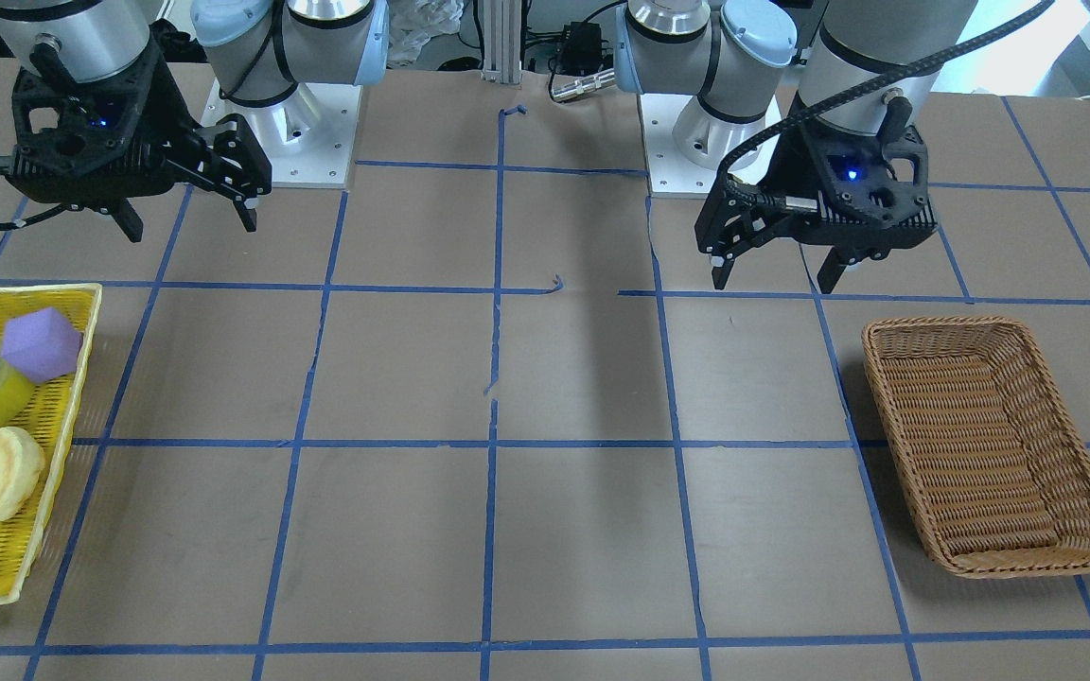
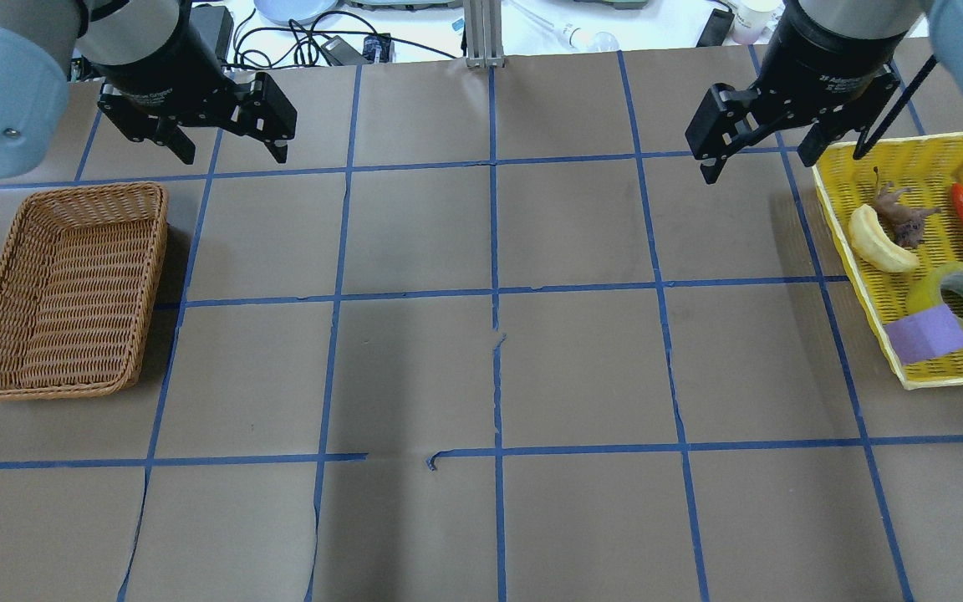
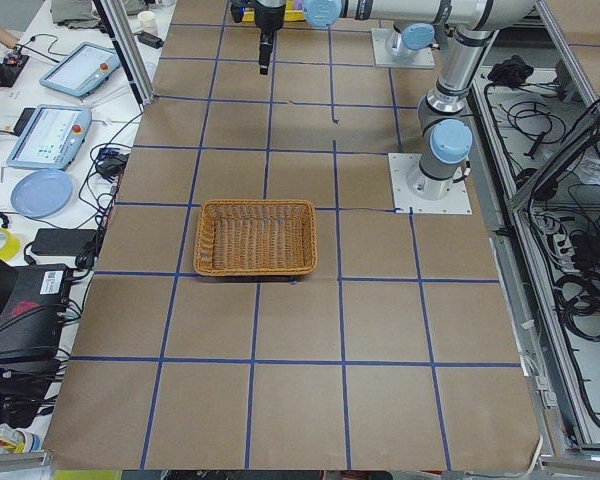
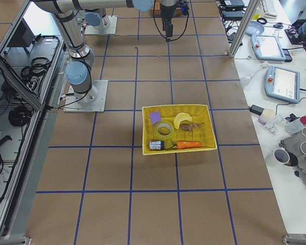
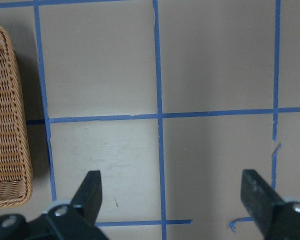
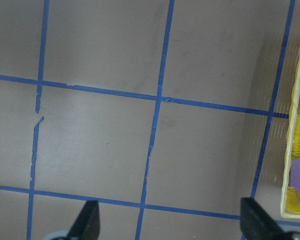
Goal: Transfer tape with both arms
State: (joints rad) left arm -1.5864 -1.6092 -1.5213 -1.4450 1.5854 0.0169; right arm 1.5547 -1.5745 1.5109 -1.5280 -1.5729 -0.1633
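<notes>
tape (image 2: 929, 293) in yellow basket (image 2: 933, 167) against purple block (image 2: 926, 333); left claw (image 2: 235, 155) and right claw (image 2: 757, 167) agape

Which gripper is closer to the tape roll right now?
Right. The right gripper hovers open just off the yellow basket that holds the tape; the left gripper hangs far across, near the wicker basket.

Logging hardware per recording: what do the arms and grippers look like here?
Left arm and right arm: silver-grey tubes, light blue joint caps. Left gripper and right gripper: black, two angular fingers, a blue light on each housing, black cables running to them.
</notes>
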